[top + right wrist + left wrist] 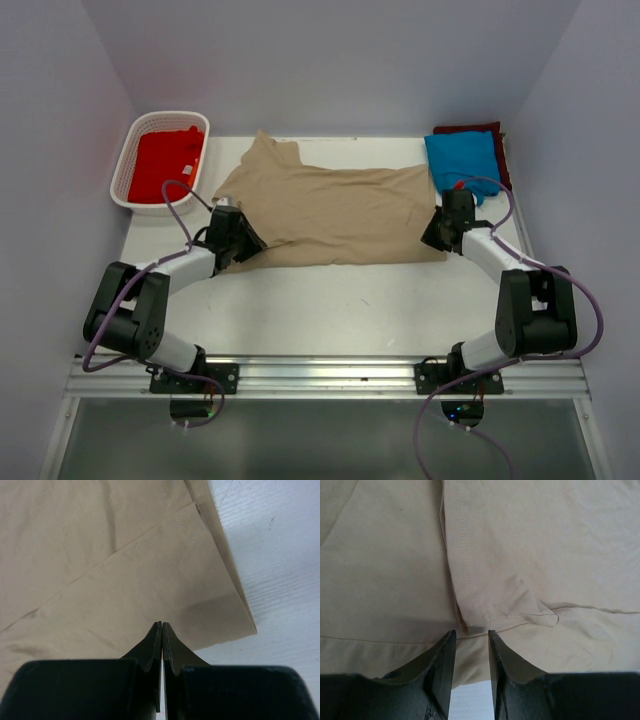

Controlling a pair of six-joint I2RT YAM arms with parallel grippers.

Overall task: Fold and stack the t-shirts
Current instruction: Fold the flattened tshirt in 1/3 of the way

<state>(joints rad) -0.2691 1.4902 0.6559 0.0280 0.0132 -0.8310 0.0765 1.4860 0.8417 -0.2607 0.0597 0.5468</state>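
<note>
A tan t-shirt (340, 215) lies spread flat across the middle of the table, folded lengthwise, with its collar end toward the left. My left gripper (248, 240) rests at the shirt's near-left edge. In the left wrist view its jaws (471, 632) stand a little apart with nothing between them, and a stitched sleeve hem (475, 605) lies just ahead of the tips. My right gripper (437, 232) sits at the shirt's near-right corner. Seen from the right wrist, its jaws (163, 624) are pressed together above the tan cloth (100, 555), near the hemmed corner (235, 620).
A white lattice basket (125, 170) at the back left holds a red t-shirt (165, 165). At the back right a folded bright blue t-shirt (462, 160) lies on a dark maroon one (497, 135). Bare white table (350, 300) runs along the front.
</note>
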